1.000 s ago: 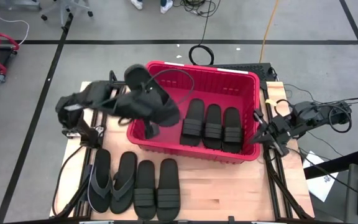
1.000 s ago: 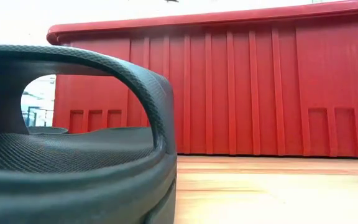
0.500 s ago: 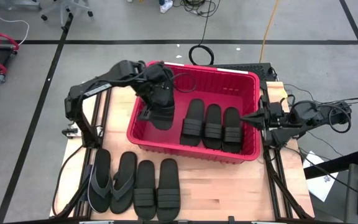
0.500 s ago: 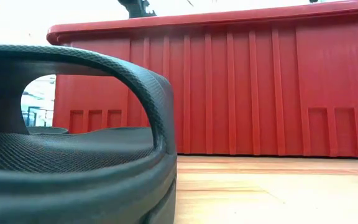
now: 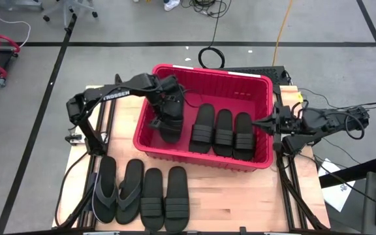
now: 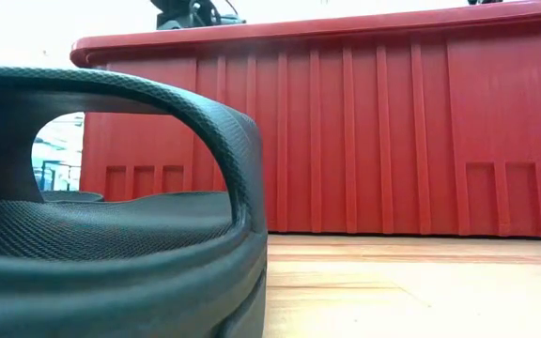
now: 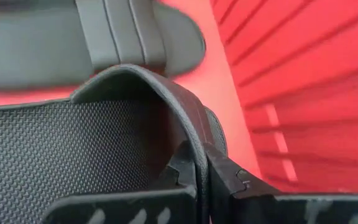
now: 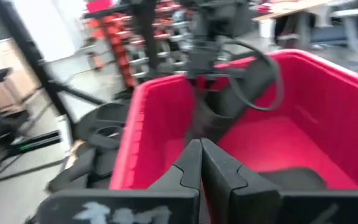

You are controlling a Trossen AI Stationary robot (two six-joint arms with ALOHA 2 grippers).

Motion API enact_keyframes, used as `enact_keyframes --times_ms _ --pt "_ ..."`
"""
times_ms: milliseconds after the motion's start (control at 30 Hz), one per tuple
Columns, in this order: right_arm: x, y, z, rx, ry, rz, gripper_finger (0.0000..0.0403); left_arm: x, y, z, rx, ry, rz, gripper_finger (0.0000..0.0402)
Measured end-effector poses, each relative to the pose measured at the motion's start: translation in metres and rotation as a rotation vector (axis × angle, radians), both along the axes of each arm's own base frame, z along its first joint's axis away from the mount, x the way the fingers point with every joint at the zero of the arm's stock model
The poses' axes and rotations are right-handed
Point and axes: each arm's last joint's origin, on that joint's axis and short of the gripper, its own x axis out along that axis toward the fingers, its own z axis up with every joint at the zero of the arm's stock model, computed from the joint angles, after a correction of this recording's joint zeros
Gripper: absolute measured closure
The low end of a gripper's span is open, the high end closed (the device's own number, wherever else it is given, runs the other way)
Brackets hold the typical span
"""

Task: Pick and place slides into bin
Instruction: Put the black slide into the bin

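The red bin (image 5: 147, 134) holds three black slides (image 5: 223, 132) lying flat side by side in its right half. My left gripper (image 5: 164, 109) reaches down into the bin's left half, shut on another black slide (image 5: 170, 125). Two ribbed-strap slides (image 5: 164, 199) and two thong flip-flops (image 5: 117, 190) lie flat on the table in front of the bin. My right gripper (image 5: 266, 122) hovers shut and empty at the bin's right rim, pointing toward the bin. In the low view a slide (image 6: 111, 235) fills the foreground before the bin's wall (image 6: 393, 131). My left gripper pinches the slide's strap (image 7: 188, 118) at its edge between the two fingers, one finger (image 7: 178, 177) under the arch over the footbed and one (image 7: 232, 182) outside. It comes slanting down from the table's left. The slide hangs steeply; whether its lower end (image 5: 170, 135) touches the bin's floor I cannot tell.
Bare bin floor (image 5: 150, 137) lies left of the held slide. Wooden table (image 5: 234, 202) stays free right of the sandals in front. Cables (image 5: 211, 57) lie on the floor behind the bin, and racks and a desk stand beyond the table.
My left gripper has lowered the slide mostly straight down into the bin, rolling its wrist so the slide now hangs steeply. My right gripper has moved along the bin's right rim toward its far side.
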Motion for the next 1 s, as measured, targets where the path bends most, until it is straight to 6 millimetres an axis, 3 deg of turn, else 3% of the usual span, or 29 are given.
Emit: enact_keyframes --times_ms 167,467,633,800,1000 --pt "-0.001 -0.001 -0.001 0.012 0.01 -0.017 0.0403 0.017 0.003 -0.007 -0.007 -0.077 0.029 0.0401" --pt "-0.001 0.0 -0.001 0.083 -0.003 -0.028 0.0403 0.04 0.003 -0.058 -0.091 0.053 0.008 0.0401" --pt "0.0 0.0 -0.001 0.104 -0.002 -0.004 0.0403 0.047 0.008 -0.072 -0.101 0.069 0.028 0.0401" --pt "0.0 0.001 -0.001 0.135 -0.003 0.015 0.0403 0.048 0.009 -0.074 -0.075 0.096 0.071 0.0388" --pt "0.0 0.002 -0.002 0.137 0.004 0.04 0.0403 0.046 0.009 -0.067 -0.045 0.098 0.099 0.0325"
